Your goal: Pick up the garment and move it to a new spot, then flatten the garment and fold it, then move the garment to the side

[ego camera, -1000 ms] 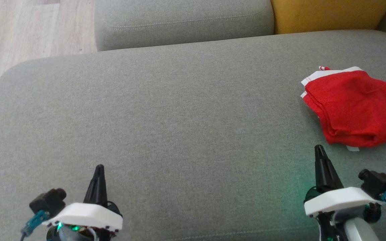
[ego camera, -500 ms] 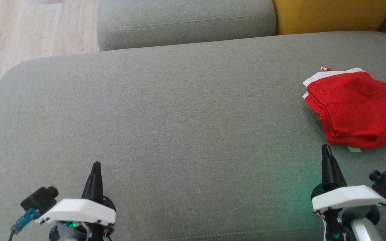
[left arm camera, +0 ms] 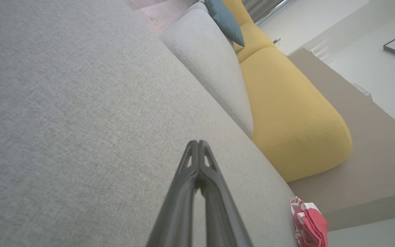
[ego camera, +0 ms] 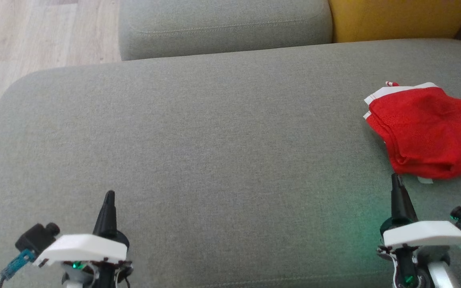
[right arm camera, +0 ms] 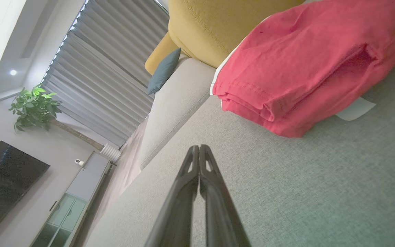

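Garment (ego camera: 426, 132) on seat cushion (ego camera: 214, 140), far R; R gripper (ego camera: 395, 178) just before it; L gripper (ego camera: 109, 195) well apart, L side.
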`<state>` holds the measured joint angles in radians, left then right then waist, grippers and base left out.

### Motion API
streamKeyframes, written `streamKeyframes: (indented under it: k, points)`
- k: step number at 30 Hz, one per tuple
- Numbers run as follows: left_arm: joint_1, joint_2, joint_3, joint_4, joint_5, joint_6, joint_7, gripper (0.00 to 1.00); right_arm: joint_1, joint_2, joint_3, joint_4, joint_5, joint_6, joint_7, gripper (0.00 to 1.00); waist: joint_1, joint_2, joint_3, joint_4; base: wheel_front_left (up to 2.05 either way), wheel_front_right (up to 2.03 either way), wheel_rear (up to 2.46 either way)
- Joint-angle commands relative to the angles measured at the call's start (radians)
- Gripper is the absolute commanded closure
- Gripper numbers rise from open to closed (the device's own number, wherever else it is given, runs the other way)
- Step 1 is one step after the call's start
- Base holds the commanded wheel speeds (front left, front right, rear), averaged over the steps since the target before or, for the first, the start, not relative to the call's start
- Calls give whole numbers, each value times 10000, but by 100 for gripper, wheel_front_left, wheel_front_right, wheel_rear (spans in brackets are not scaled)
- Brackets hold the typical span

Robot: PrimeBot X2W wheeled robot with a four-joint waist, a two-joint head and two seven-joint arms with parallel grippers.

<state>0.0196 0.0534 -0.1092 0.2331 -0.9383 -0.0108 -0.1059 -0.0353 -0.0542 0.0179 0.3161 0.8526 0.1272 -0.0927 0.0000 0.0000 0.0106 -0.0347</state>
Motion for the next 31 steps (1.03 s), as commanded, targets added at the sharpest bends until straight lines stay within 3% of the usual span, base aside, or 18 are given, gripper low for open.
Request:
streamKeyframes:
  k: [1,31]
  points:
    - [-548,145,331,-266,-252,-122,58,100,-552,-179,14,-388,293,18,65,100,0,0,-1,6,0,0,0]
    - [-873,178,1057,-93,-3393,-624,925,100,-619,-189,-452,-549,3811,26,871,100,0,0,-35,165,0,0,0]
